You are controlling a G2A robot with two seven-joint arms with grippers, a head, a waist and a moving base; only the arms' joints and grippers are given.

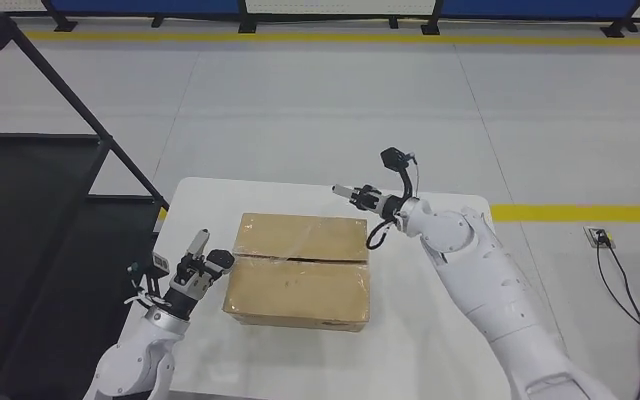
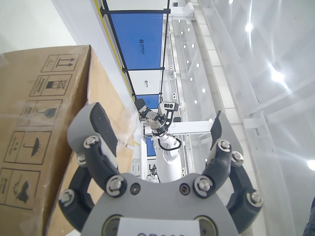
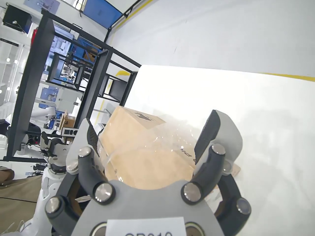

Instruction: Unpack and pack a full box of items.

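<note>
A white rectangular table with rounded corners stands on a pale grey floor in a large hall. A yellow line runs across the floor at the far side, in front of a row of blue and white partition panels. A black metal frame stands just beside the table's left edge. In the left wrist view a high white ceiling with round lamps shows overhead.

The left gripper sits just beside the left end of the brown cardboard box, near the middle of that end. Its 2 fingers, faced with black ribbed pads, are spread wide with nothing between them. 1 finger is close to the box's side wall, and whether it touches cannot be told.

The right gripper is by the far right corner of the box, pointing toward it across the table. Its jaws are also spread wide and hold nothing. In the right wrist view the box top shows between the 2 grey fingers, apart from them.

The box lies near the middle of the table with its long side running left to right. It is closed. Its 2 top flaps meet at a seam along the length of the lid. Shiny, crinkled clear tape covers part of the top. The side wall facing the left gripper carries a column of black printed handling symbols.
</note>
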